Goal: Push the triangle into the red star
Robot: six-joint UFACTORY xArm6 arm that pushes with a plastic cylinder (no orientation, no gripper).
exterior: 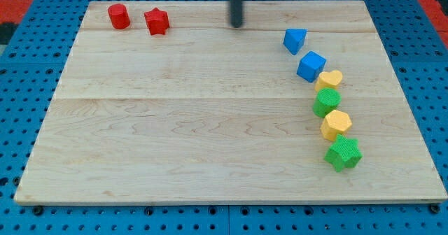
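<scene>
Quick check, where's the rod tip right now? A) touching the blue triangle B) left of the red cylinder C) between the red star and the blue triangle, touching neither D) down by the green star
C: my tip sits near the view's top with clear board on either side, the red star off to its left and the blue triangle to its right.

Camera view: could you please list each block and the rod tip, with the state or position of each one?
my tip: at the view's top, between the red star and the blue triangle, touching neither.
blue triangle: apart from the tip, unpushed.
red star: top left, beside the red cylinder.
blue cube: touching the yellow block.
green block: in the chain.
second yellow block: in the chain.
green star: at the chain's bottom end.
</scene>
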